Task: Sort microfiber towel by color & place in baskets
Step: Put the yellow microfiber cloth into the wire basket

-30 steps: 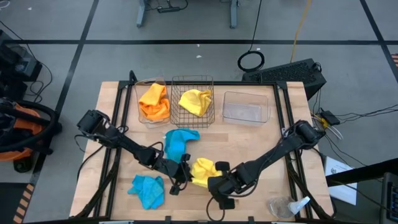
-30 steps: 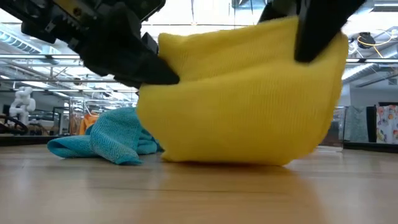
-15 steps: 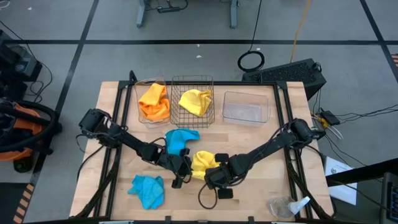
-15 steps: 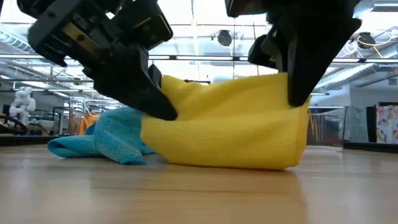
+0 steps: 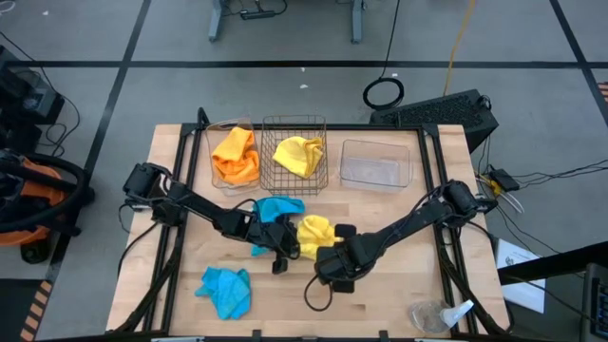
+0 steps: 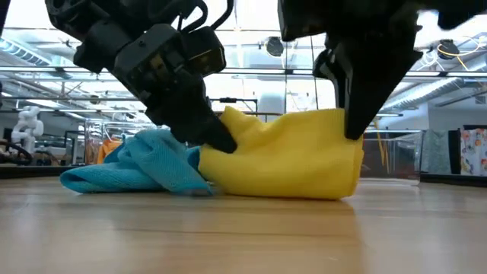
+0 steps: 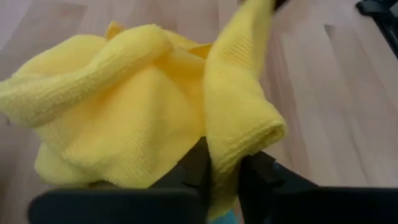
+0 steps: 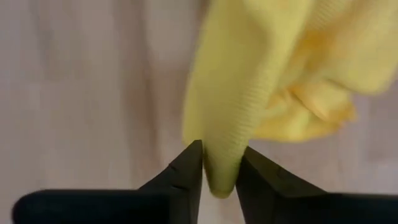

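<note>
A yellow towel (image 5: 313, 234) (image 6: 289, 164) lies mid-table with both grippers shut on it. My left gripper (image 5: 286, 244) (image 7: 225, 158) is at its left side, my right gripper (image 5: 332, 253) (image 8: 219, 155) at its right. A blue towel (image 5: 275, 213) (image 6: 137, 166) lies bunched against the yellow one's far-left side. A second blue towel (image 5: 226, 290) lies near the near edge. At the far edge stand a clear tub (image 5: 235, 155) with an orange towel, a wire basket (image 5: 296, 155) with a yellow towel, and another clear tub (image 5: 373, 163). My left gripper pinches a rolled fold (image 7: 239, 140) at the yellow towel's left side between its two fingers, coming slanting down from the table's left. The towel's underside rests on the table. My right gripper pinches a doubled fold (image 8: 221, 165) at the towel's right side between both fingers, reaching from above and the right. The cloth is stretched between the two holds, with its lower part on the table.
A crumpled clear plastic piece (image 5: 439, 315) lies at the table's near right corner. Bare wood shows between the yellow towel and the tubs on the right, and along the near edge. Cables run beside both arms.
Both grippers have moved toward the far edge, still shut on the yellow towel. The towel has slid with them along the table and now lies against the blue towel. It sits lower and more bunched than before.
</note>
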